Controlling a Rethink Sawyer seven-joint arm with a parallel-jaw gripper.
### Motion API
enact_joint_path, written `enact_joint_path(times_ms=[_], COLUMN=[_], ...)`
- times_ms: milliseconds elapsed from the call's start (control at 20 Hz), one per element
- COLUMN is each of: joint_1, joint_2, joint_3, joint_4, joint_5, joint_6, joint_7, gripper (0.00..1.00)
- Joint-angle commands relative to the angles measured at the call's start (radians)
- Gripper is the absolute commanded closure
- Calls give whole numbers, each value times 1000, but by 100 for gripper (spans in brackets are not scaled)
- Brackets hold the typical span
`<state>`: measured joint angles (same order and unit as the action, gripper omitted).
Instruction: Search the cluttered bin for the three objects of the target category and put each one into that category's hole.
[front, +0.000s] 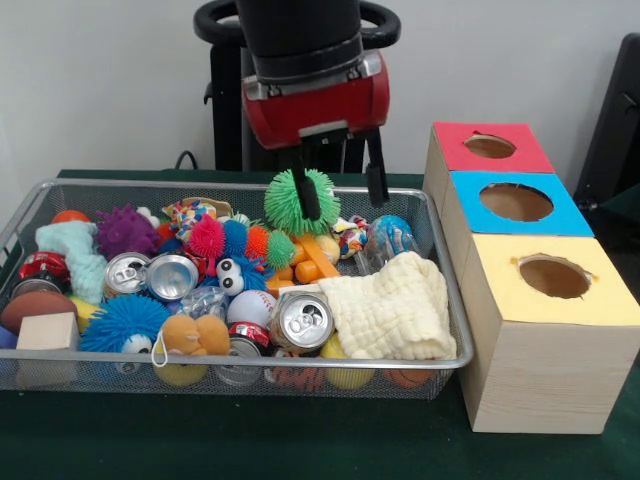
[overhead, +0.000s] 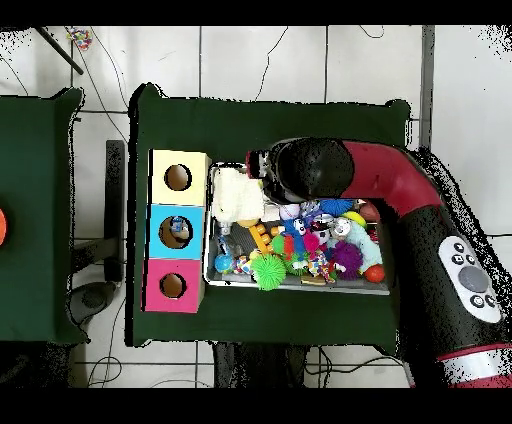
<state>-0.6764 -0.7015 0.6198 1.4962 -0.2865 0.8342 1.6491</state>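
Pincer (front: 340, 200) hangs open above bin (front: 240, 186); can labels seem unreadable.

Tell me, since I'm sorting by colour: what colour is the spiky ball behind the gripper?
Green: the spiky ball shows best in the front view.

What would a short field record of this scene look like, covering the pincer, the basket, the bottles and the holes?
pincer: open, empty, hanging over the front of the basket by the cream cloth
basket: wire mesh, crammed with toys, cans and a cream cloth
bottles: one clear bottle partly showing among the toys; others not made out
red hole: farthest box from the front camera, nothing visible inside
other holes: blue hole, yellow hole
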Motion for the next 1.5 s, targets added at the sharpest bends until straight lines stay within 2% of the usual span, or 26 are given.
enact_joint_path(times_ms=[50, 150, 250, 550, 700, 900, 1250, 1350, 1500], joint_1=[41, 57, 63, 18, 0, -24, -53, -62, -84], joint_2=[91, 135, 128, 78, 82, 108, 193, 207, 182], joint_3=[4, -2, -9, -20, -22, -23, -56, -58, -69], joint_4=[-234, -312, -312, -159, -137, -178, -316, -312, -209], joint_5=[-62, -76, -74, -67, -76, -83, -118, -125, -138], joint_6=[150, 158, 155, 93, 68, 52, 56, 32, -28], joint_7=[-155, -161, -143, -147, -153, -158, -137, -126, -92], gripper=[0, 0, 0, 0, 0, 0, 0, 0, 0])
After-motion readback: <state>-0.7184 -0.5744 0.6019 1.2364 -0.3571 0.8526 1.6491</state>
